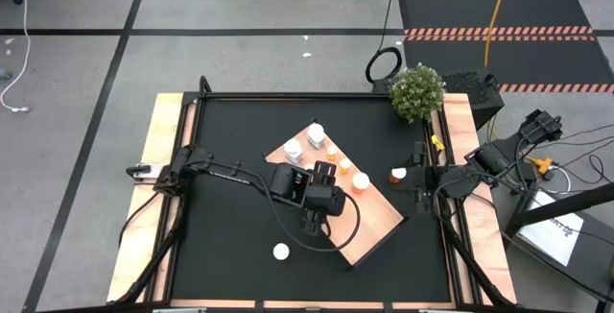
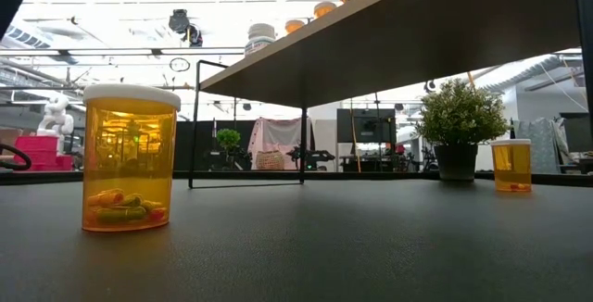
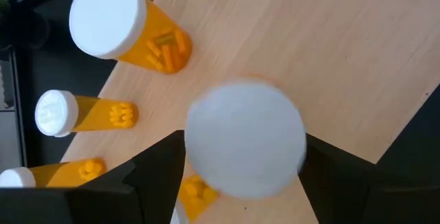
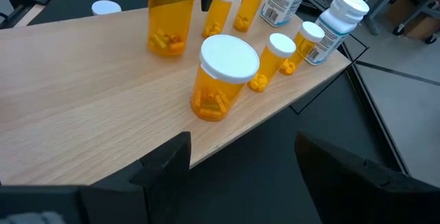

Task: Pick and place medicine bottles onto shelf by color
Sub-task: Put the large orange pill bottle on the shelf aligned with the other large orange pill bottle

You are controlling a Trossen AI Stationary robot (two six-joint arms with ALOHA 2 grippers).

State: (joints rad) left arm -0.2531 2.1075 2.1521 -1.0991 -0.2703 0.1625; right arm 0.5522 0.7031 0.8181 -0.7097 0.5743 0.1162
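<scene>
The left end effector (image 1: 318, 225) grips an orange bottle (image 3: 244, 141) by its white cap over the shelf (image 1: 369, 222), other bottles (image 4: 223, 76) standing toward eleven o'clock — the right end effector (image 1: 419, 173) waits unclenched at three o'clock above the bench (image 1: 230, 255).

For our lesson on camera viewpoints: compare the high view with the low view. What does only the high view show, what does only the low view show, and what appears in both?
Only the high view: both arms, the left gripper over the shelf, the right gripper beside it, and the white bottles at the shelf's far end.

Only the low view: coloured pills inside the nearest amber bottle, the shelf's underside, and the room behind.

Both: the potted plant, the amber bottle beside it on the mat, and the white-capped bottle standing alone.
</scene>
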